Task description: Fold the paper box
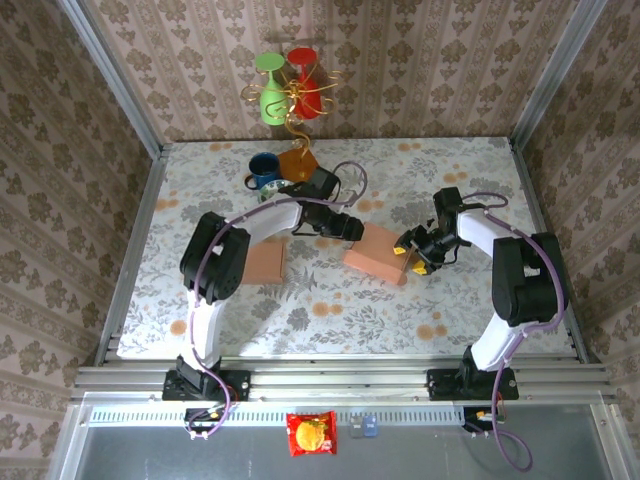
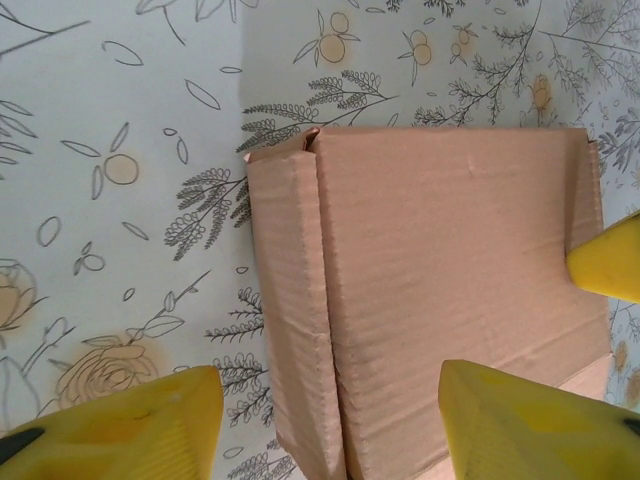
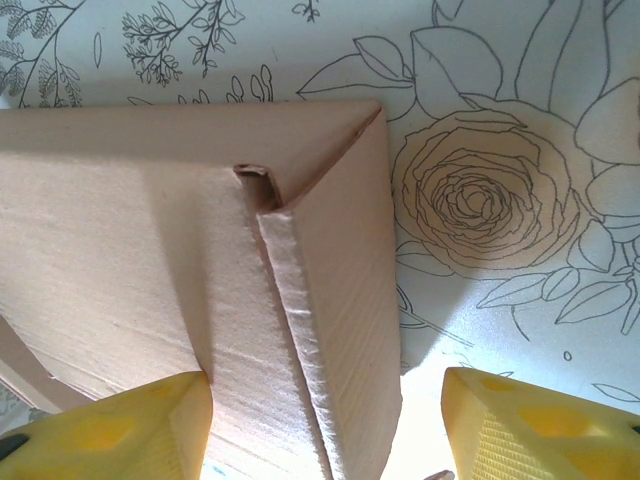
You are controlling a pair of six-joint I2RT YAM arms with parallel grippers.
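Astride the paper box [image 1: 378, 252]: left gripper [image 2: 325, 385] partly open over its folded side wall, right gripper [image 3: 325, 385] partly open over the opposite corner flap, neither clamping; seemingly poised to press walls inward. Left of the box, a flat cardboard sheet [image 1: 265, 262]. Under the box, floral tablecloth [image 1: 330, 310]. Beyond the box, blue mug [image 1: 264, 170], hanging glasses [image 1: 270, 90], patterned wallpaper [image 1: 420, 60].

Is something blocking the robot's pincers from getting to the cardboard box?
No, nothing visible is in the way. The left pincer and the right pincer are right at the box, one at each end, with jaws open over its edges.
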